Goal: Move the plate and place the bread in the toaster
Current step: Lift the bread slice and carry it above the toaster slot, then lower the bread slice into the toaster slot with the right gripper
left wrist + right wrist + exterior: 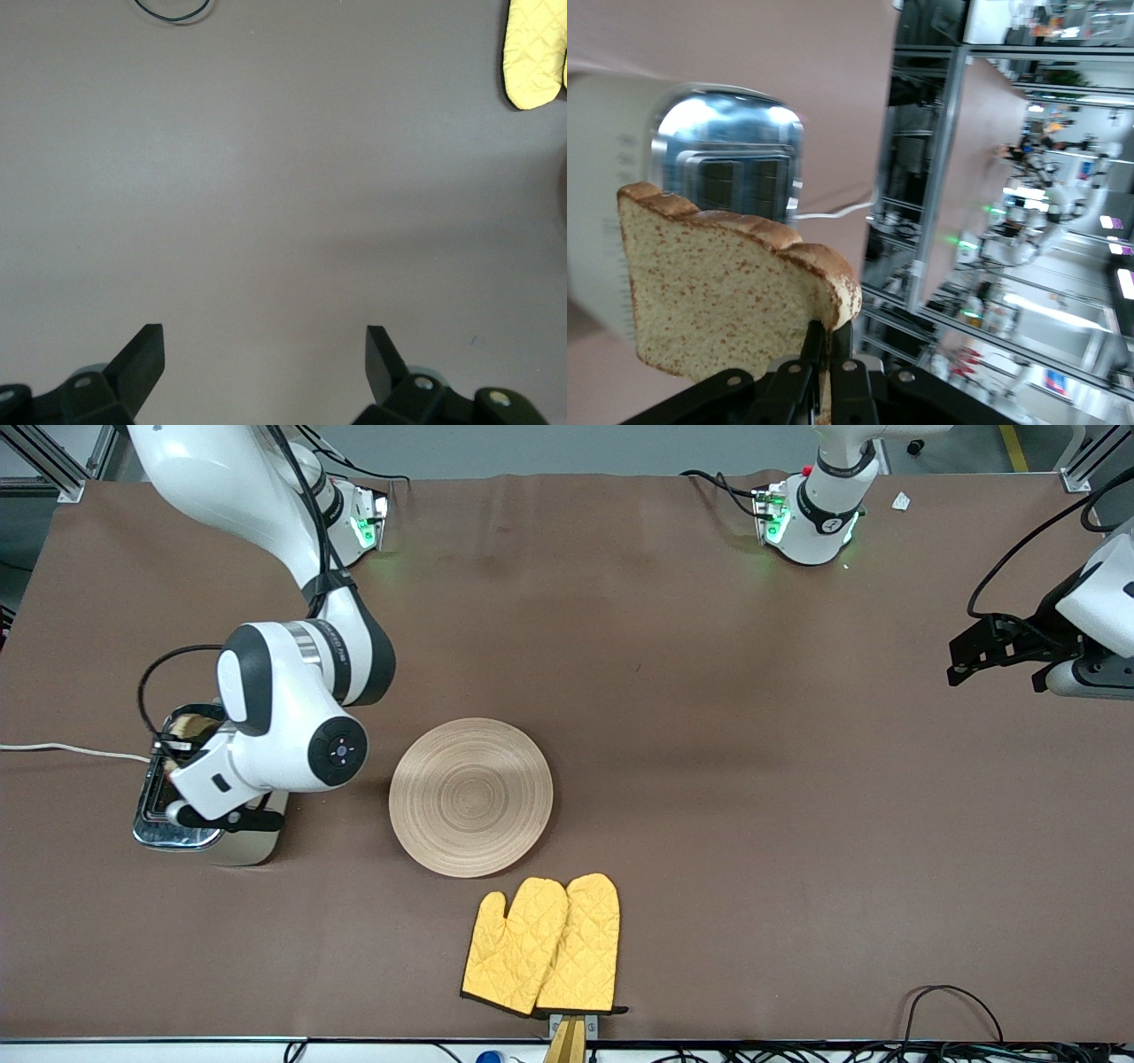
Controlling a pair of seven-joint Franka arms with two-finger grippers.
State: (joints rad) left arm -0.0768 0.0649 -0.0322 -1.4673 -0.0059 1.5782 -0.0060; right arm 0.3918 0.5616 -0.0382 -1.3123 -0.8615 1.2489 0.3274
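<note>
My right gripper (pixel 830 332) is shut on one edge of the bread (pixel 726 292), a speckled brown slice held upright just over the toaster (pixel 731 168), whose chrome top and slots show past the slice. In the front view the right wrist covers most of the toaster (pixel 177 834), and only a corner of the bread (pixel 186 726) shows above it. The wooden plate (pixel 471 797) lies empty beside the toaster, toward the table's middle. My left gripper (pixel 961 657) waits open over bare table at the left arm's end, and it also shows in the left wrist view (pixel 264 350).
Two yellow oven mitts (pixel 545 948) lie nearer to the front camera than the plate; one also shows in the left wrist view (pixel 532 53). The toaster's white cord (pixel 71 750) runs off the table's end. A black cable loop (pixel 952 1010) lies at the front edge.
</note>
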